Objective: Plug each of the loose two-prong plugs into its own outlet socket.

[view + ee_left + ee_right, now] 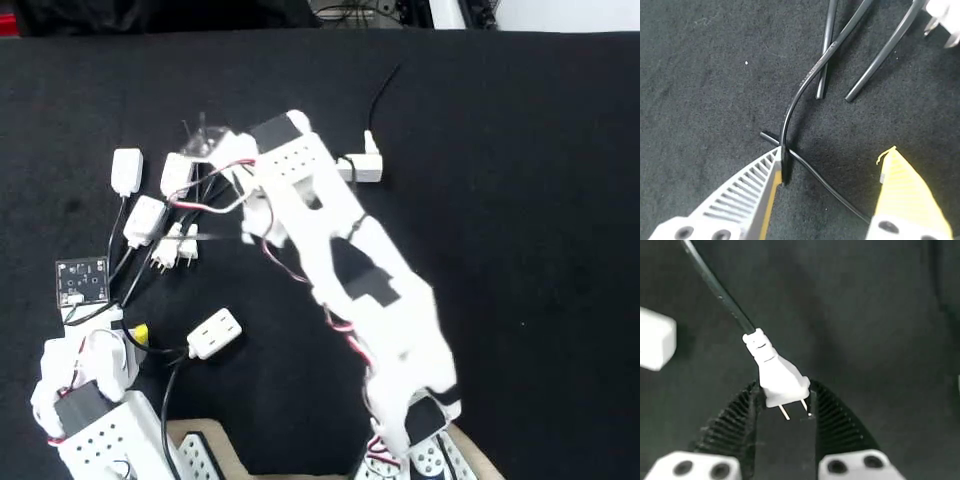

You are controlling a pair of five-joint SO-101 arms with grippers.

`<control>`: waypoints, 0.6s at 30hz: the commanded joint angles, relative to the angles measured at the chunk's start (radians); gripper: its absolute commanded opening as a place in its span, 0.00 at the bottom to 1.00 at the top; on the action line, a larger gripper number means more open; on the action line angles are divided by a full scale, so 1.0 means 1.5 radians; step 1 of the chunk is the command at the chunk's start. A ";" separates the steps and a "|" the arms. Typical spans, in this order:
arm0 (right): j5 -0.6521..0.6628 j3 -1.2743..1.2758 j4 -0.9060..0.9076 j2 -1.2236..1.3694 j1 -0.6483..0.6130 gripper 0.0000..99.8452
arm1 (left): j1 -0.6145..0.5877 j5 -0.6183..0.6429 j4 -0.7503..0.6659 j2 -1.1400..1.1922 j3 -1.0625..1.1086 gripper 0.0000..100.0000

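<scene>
My right gripper is shut on a white two-prong plug, prongs pointing back toward the wrist and its black cord trailing away. In the high view this gripper hangs just right of the cluster of white outlet sockets at the table's left. Two loose white plugs lie just below that cluster. Another socket lies near the left arm. My left gripper is open low over the black cloth, a thin black cord running against its grey finger.
A white socket block with a black cord lies right of the right arm. A small square board sits at the left edge. Several black cords cross the cloth by the left gripper. The table's far right is bare black cloth.
</scene>
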 commanded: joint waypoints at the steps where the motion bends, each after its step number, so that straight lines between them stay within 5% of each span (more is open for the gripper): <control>1: 0.003 0.161 -0.039 -0.143 0.042 0.01 | 0.007 -0.003 -0.010 -0.003 -0.003 0.31; 11: 0.044 0.596 -0.190 -0.408 0.097 0.01 | 0.007 -0.003 -0.007 -0.003 -0.003 0.31; 18: 0.110 0.675 -0.222 -0.470 0.195 0.01 | 0.006 -0.003 -0.007 -0.003 -0.003 0.31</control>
